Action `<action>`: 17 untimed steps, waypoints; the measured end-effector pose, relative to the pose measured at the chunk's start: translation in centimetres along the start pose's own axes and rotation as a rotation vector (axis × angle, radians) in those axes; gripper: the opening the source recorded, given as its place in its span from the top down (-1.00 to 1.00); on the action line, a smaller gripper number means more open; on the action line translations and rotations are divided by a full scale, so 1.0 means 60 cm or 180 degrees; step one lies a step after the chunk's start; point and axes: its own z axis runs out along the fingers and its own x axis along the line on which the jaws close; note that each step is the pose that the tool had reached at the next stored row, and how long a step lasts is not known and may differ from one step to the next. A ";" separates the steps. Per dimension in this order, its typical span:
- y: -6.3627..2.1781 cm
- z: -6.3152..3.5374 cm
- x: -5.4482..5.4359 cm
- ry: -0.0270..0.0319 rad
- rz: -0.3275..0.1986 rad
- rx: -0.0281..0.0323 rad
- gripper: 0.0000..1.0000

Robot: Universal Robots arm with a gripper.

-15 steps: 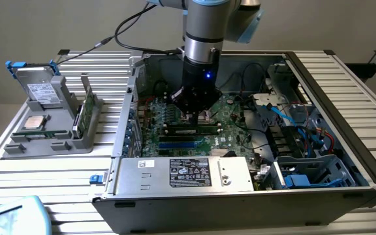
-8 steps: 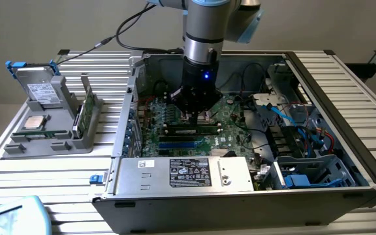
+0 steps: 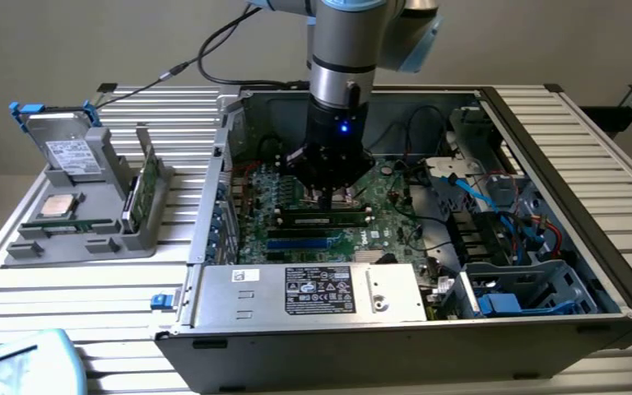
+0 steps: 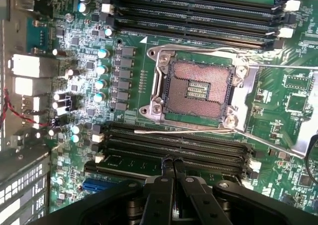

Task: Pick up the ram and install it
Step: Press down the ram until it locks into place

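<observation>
- I can't read any label on the ram (image 3: 324, 219).
- My gripper (image 4: 173, 166) is pinched closed, directly above the seated ram.

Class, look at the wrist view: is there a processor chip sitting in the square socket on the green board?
No. The square socket lies open with its bare contact grid showing and no chip in it.

An open computer case (image 3: 536, 123) lies on a slatted metal table (image 3: 75, 288), its green motherboard (image 3: 398, 202) exposed. The empty processor socket (image 4: 198, 88) sits between rows of memory slots (image 4: 179, 145). A labelled power supply (image 3: 316, 292) occupies the near edge. A grey holder (image 3: 85, 230) carries a silver processor chip (image 3: 56, 206) and what seems a drive (image 3: 72, 152).
</observation>
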 end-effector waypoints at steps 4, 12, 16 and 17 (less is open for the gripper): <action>0.000 0.000 0.000 -0.0005 0.0090 -0.0005 0.80; 0.000 0.000 0.000 -0.0002 0.0276 -0.0017 0.80; -0.002 0.000 0.000 0.0000 0.0293 -0.0019 0.80; -0.003 -0.001 0.000 0.0000 0.0298 -0.0019 0.80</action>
